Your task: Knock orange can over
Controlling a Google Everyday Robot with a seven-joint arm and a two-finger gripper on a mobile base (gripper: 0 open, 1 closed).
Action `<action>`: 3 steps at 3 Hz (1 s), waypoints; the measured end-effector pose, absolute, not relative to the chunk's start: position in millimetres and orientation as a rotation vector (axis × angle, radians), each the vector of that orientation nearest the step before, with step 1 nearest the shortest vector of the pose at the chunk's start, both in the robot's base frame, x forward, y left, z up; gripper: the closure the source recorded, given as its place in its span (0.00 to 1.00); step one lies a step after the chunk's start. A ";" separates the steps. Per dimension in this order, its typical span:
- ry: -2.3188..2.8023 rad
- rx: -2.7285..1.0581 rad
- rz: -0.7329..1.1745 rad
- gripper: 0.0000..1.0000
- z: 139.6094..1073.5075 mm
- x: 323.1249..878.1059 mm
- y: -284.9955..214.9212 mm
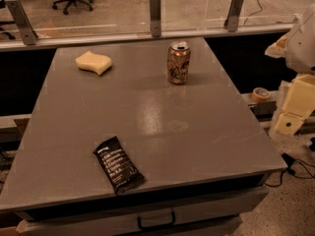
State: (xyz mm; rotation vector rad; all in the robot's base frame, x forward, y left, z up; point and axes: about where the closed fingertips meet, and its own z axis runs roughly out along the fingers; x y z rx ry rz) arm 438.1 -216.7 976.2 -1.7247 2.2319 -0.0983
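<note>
Fingers' state we cannot tell: our gripper (295, 107) hangs at the right edge of the frame, well apart from the can (178, 63), upright at upper centre on the worktop (197, 132). We judge a low, slow push could slide it rather than tip it.

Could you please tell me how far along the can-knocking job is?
Nothing looks done: the orange can stands upright near the far edge of the table. In hand: the claw sits off its right side, apart from the can. Left: reaching the can and tipping it.
</note>
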 end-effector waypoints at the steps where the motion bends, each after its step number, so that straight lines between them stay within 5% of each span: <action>1: 2.232 -1.725 -0.099 0.00 976.2 438.1 -216.6; 3: 2.125 -1.752 -0.064 0.00 976.4 491.0 -218.6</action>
